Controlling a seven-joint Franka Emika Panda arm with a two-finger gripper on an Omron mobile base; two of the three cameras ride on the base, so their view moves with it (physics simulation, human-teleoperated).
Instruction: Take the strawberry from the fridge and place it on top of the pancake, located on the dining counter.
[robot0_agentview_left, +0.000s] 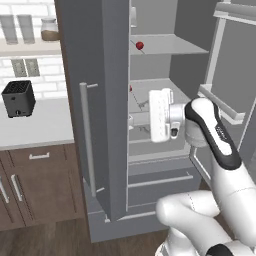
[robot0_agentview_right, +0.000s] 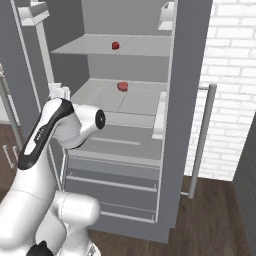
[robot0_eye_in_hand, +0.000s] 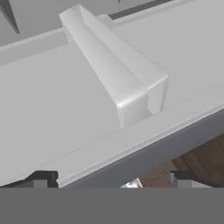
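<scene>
The fridge (robot0_agentview_left: 112, 75) stands with both doors swung open. A small red fruit (robot0_agentview_left: 139, 45) (robot0_agentview_right: 115, 45) sits on its upper shelf. A second one (robot0_agentview_right: 122, 86) lies on the shelf below, half hidden by the left door's edge (robot0_agentview_left: 131, 88) in the left base view. Both are too small to tell which is the strawberry. My gripper (robot0_agentview_left: 141, 118) (robot0_eye_in_hand: 113, 180) is open and empty, level with the lower shelf. It points at the inside of the left door, close to a white door bin (robot0_eye_in_hand: 118, 74). The pancake and the dining counter are out of view.
The left door's outer face carries a long bar handle (robot0_agentview_left: 87, 140), and so does the right door (robot0_agentview_right: 202, 140). Two grey drawers (robot0_agentview_right: 115, 185) sit under the shelves. A wall counter (robot0_agentview_left: 45, 127) with a black appliance (robot0_agentview_left: 19, 98) stands to the left. Wood floor (robot0_agentview_right: 215, 220) lies in front.
</scene>
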